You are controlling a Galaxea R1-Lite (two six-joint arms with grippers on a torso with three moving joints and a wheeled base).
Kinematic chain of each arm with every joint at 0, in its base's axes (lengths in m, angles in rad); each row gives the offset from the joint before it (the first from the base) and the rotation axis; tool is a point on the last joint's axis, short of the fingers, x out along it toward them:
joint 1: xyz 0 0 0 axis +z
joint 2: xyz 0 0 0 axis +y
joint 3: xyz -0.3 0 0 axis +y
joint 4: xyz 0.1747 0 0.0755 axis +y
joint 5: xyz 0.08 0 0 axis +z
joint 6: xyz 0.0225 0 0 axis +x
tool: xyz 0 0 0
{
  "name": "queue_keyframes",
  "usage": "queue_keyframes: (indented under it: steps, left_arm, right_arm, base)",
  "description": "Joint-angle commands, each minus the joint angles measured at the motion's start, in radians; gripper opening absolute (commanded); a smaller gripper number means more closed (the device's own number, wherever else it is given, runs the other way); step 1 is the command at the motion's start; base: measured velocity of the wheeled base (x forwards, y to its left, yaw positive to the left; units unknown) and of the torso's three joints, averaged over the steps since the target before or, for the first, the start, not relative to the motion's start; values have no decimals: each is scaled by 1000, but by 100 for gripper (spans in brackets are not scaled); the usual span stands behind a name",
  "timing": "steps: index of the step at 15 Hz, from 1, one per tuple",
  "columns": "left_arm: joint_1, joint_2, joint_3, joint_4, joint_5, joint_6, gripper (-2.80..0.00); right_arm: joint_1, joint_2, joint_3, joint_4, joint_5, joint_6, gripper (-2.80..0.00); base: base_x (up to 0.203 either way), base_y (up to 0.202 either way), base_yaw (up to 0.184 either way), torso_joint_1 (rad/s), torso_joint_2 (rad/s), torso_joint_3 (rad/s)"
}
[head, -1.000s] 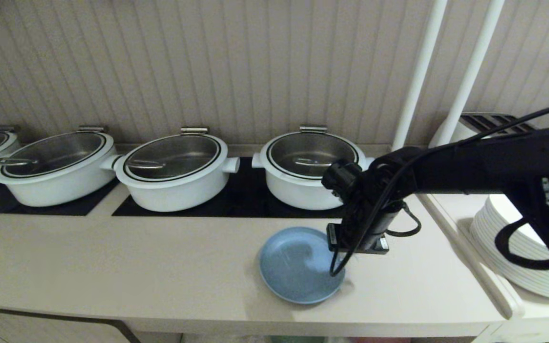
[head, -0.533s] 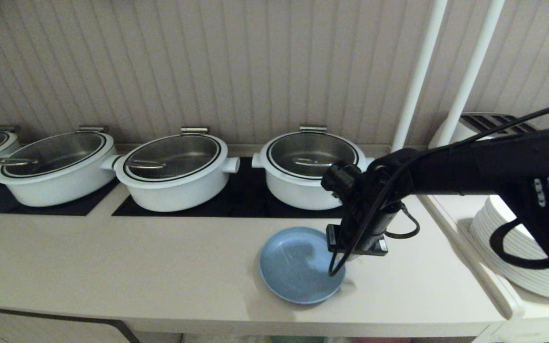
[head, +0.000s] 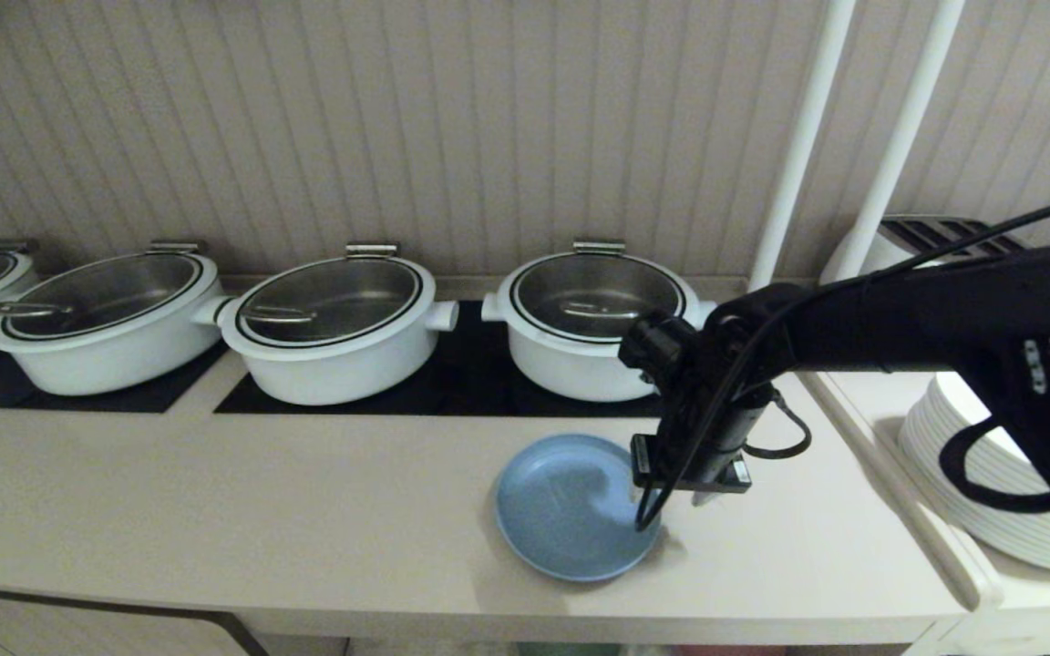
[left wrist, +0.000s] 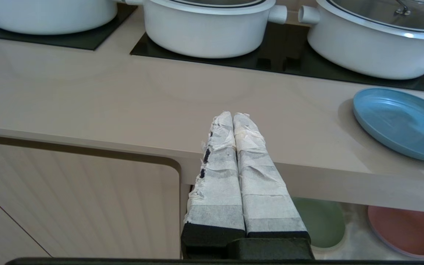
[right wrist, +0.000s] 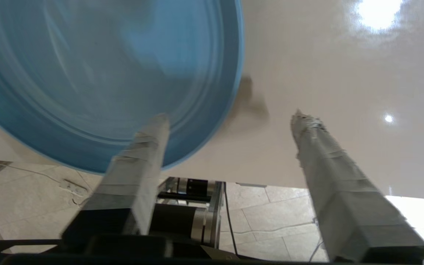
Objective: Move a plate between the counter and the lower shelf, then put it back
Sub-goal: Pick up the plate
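Observation:
The light-blue plate [head: 561,510] lies flat on the beige counter [head: 306,510], close to its front edge and right of the middle. My right gripper [head: 671,497] points down at the plate's right rim and is open. In the right wrist view the right gripper [right wrist: 230,116] has one taped finger over the plate [right wrist: 87,73] and the other over bare counter, holding nothing. The left gripper [left wrist: 233,115] is shut and empty, parked in front of the counter. The lower shelf [left wrist: 355,235] shows under the counter edge.
Several white lidded pots [head: 334,333] stand on black cooktop panels along the wall, the nearest one [head: 589,319] just behind the right wrist. A stack of white plates [head: 990,474] sits at the right. A green plate [left wrist: 318,221] and a pink plate [left wrist: 403,230] lie in the shelf.
The right gripper has opened above the plate's right rim, and its wrist has edged slightly right. The plate stays on the counter. The left arm has not moved.

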Motion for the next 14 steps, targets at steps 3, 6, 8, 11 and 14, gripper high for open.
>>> queue_keyframes:
  steps: [3, 6, 8, 11, 14]
  left_arm:
    - [0, 0, 1, 0, 1, -1, -280]
    - [0, 0, 1, 0, 1, -1, -280]
    - [0, 0, 1, 0, 1, -1, -280]
    - [0, 0, -1, 0, 1, -1, -280]
    - [0, 0, -1, 0, 1, -1, -280]
  right_arm:
    - [1, 3, 5, 2, -1, 4, 0]
    - [1, 21, -3, -7, -1, 2, 0]
    - [2, 36, -4, -9, -1, 2, 0]
    - [2, 56, -5, -16, -1, 1, 0]
    - [4, 70, -7, -78, -1, 2, 0]
  base:
    - [0, 0, 0, 0, 0, 0]
    - [0, 0, 0, 0, 0, 0]
    - [0, 0, 0, 0, 0, 0]
    - [0, 0, 0, 0, 0, 0]
    - [0, 0, 0, 0, 0, 0]
